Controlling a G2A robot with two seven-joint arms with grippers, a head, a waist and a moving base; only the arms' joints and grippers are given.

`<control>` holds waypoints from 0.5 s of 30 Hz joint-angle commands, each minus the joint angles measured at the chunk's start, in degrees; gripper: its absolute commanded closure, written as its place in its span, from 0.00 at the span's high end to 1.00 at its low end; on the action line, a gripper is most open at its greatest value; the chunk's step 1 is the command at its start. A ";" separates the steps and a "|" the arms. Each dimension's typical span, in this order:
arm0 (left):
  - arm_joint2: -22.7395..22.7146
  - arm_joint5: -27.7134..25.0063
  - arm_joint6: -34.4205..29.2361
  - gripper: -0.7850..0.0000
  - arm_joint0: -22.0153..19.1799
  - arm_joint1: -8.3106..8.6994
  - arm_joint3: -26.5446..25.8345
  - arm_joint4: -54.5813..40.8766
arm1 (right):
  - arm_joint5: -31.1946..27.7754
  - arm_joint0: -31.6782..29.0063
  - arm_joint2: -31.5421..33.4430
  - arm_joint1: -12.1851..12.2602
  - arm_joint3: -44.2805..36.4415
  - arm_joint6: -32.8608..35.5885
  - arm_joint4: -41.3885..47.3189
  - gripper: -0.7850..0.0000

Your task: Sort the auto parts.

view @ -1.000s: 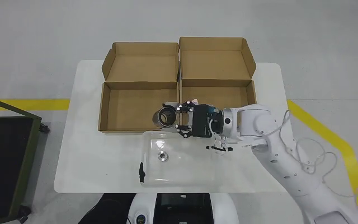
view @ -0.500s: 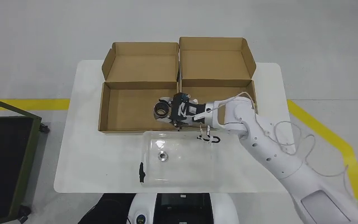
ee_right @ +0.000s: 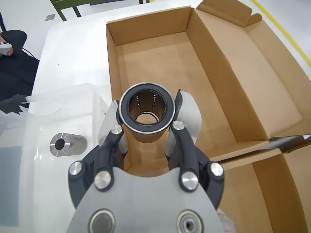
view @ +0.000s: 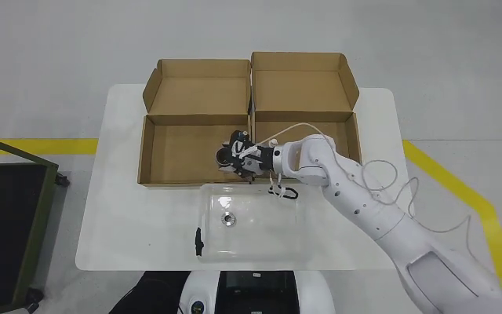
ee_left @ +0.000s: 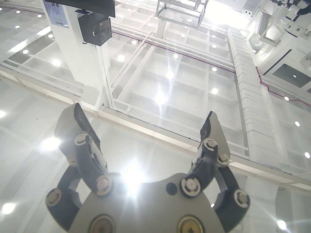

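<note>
My right gripper (ee_right: 147, 120) is shut on a hollow metal bearing sleeve (ee_right: 146, 111) with a black rim. It holds the sleeve above the near right corner of the left cardboard box (ee_right: 170, 73); in the top view the gripper (view: 235, 155) and the sleeve (view: 228, 156) sit over that box (view: 180, 153). A small grey metal cylinder (ee_right: 68, 144) lies in the clear plastic tray (ee_right: 48, 112), and appears in the top view as the cylinder (view: 227, 219) within the tray (view: 259, 235). My left gripper (ee_left: 145, 124) points up at a ceiling, open and empty.
A second open cardboard box (view: 306, 137) stands to the right of the first, both with lids folded back. A small black part (view: 198, 241) lies by the tray's left edge. A green cart (view: 23, 228) stands off the table's left side.
My right arm has lowered the bearing sleeve over the left box, and the wrist has turned.
</note>
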 commanded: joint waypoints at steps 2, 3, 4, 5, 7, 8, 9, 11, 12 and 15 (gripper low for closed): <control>0.00 0.00 0.00 1.00 0.00 0.00 0.00 0.00 | 0.50 0.51 -0.50 -0.53 1.01 0.92 -0.32 0.00; 0.00 0.00 0.00 1.00 0.00 0.00 0.00 0.00 | 0.67 0.72 -0.73 -0.74 1.33 1.39 -0.57 0.00; 0.00 0.00 0.00 1.00 0.00 0.00 0.00 0.00 | 0.82 0.91 -0.93 -0.95 1.66 1.75 -0.68 0.00; 0.00 0.00 0.00 1.00 0.00 0.00 0.00 0.00 | 0.94 1.09 -1.11 -1.16 2.03 2.11 -0.72 0.00; 0.00 0.00 0.00 1.00 0.00 0.00 0.00 0.00 | 1.09 1.44 -1.40 -1.57 2.78 2.68 -0.57 0.00; 0.00 0.00 0.00 1.00 0.00 0.00 0.00 0.00 | 1.08 1.59 -1.54 -1.77 3.22 2.83 -0.54 0.00; 0.00 0.00 0.00 1.00 0.00 0.00 0.00 0.00 | 1.13 1.80 -1.79 -2.05 3.98 3.23 -0.56 0.00; 0.00 0.00 0.00 1.00 0.00 0.00 0.00 0.00 | 1.21 2.02 -2.08 -2.42 4.73 3.43 -0.51 0.12; 0.00 0.00 0.00 1.00 0.00 0.00 0.00 0.00 | 1.18 2.15 -2.24 -2.63 5.16 3.49 -0.51 0.18; 0.00 0.00 0.00 1.00 0.00 0.00 0.00 0.00 | 1.15 2.53 -2.65 -3.20 6.18 3.85 -0.76 0.29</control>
